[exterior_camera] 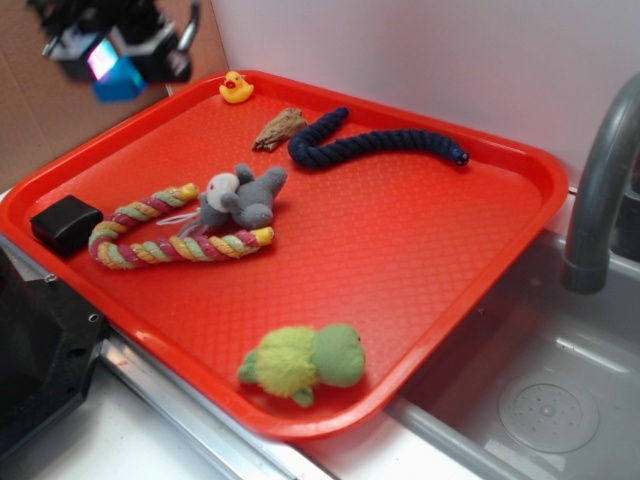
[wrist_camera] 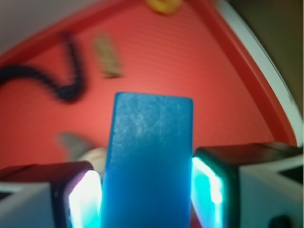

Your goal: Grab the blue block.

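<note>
**Blue block held in the gripper above the tray's far left corner**

The blue block (wrist_camera: pixel 149 161) sits clamped between the two fingers of the gripper (wrist_camera: pixel 147 199), whose pads (wrist_camera: pixel 209 187) press against its long sides and glow cyan where they meet it. In the wrist view the block stands lengthwise out of the jaws, its smooth top face filling the middle of the picture. In the exterior view the gripper (exterior_camera: pixel 118 62) hangs in the air at the upper left, over the far left edge of the red tray (exterior_camera: pixel 400 250), with the block (exterior_camera: pixel 118 80) showing as a bright blue patch beneath it, clear of the tray floor.

On the tray lie a small yellow duck (exterior_camera: pixel 236 87) in the far corner, a brown scrap of wood (exterior_camera: pixel 279 129) just beside one end of the dark navy rope (exterior_camera: pixel 375 146), and a grey plush mouse (exterior_camera: pixel 242 196) resting on a multicoloured braided rope (exterior_camera: pixel 165 240). A black box (exterior_camera: pixel 66 222) sits at the left rim, and a green plush turtle (exterior_camera: pixel 305 362) lies near the front edge. The tray rests on the desk beside a steel sink (exterior_camera: pixel 545 400) with a grey faucet (exterior_camera: pixel 600 180).
</note>
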`<act>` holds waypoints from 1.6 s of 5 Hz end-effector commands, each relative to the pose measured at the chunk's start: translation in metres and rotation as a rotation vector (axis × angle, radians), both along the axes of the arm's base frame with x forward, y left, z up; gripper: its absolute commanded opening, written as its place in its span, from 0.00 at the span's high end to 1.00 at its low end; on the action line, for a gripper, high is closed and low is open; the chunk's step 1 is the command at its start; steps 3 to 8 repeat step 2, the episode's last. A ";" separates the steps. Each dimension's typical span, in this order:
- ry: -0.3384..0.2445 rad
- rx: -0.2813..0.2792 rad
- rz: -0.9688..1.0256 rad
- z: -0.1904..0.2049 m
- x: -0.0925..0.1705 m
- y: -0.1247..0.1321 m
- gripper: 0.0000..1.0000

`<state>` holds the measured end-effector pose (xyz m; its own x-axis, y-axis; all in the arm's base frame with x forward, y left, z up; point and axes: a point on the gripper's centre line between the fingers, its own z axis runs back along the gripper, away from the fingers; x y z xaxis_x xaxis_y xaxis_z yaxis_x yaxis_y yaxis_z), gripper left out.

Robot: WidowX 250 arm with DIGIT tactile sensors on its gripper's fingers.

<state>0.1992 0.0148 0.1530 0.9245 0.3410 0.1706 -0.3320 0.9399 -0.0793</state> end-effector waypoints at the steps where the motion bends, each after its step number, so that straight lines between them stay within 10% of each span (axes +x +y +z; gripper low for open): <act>1: -0.066 0.044 -0.452 0.102 -0.037 -0.041 1.00; 8: -0.086 0.043 -0.424 0.113 -0.046 -0.035 1.00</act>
